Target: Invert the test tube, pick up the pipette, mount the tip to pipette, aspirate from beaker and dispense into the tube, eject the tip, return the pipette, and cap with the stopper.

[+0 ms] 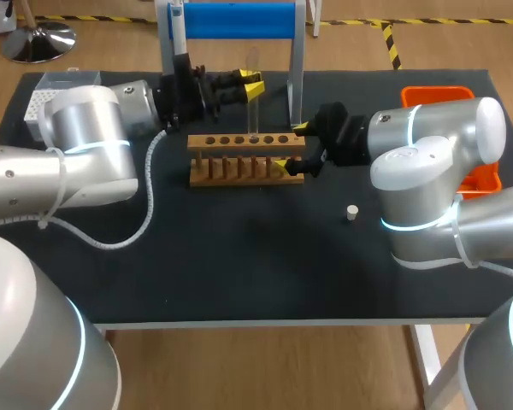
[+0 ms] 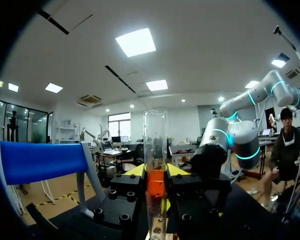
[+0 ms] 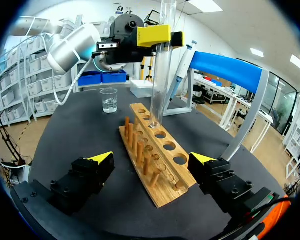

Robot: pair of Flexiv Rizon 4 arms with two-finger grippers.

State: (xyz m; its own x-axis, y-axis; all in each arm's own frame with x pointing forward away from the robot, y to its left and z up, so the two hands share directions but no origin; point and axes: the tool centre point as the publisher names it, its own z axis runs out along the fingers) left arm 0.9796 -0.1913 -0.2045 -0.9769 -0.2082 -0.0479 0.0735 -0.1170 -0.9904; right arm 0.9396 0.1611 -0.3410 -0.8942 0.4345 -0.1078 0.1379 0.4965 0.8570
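Observation:
A clear test tube [image 1: 254, 115] stands upright with its lower end at a hole of the wooden rack [image 1: 231, 160]. My left gripper [image 1: 254, 83] is shut on the tube's upper part; in the left wrist view the tube [image 2: 155, 145] rises between the yellow fingertips [image 2: 135, 171]. My right gripper [image 1: 292, 147] is open, its fingers straddling the rack's right end without touching it. From the right wrist I see the rack [image 3: 157, 167] between my open fingers, the tube [image 3: 162, 65], a beaker [image 3: 109, 100] of clear liquid and the pipette [image 3: 183, 65] hanging on its stand. A small white stopper [image 1: 351, 212] lies right of the rack.
The blue-topped pipette stand [image 1: 235, 20] rises just behind the rack. A white tip box [image 1: 47, 96] sits at the back left and an orange tray [image 1: 483, 175] at the right edge, partly behind my right arm. A cable [image 1: 145, 213] loops over the mat at the left.

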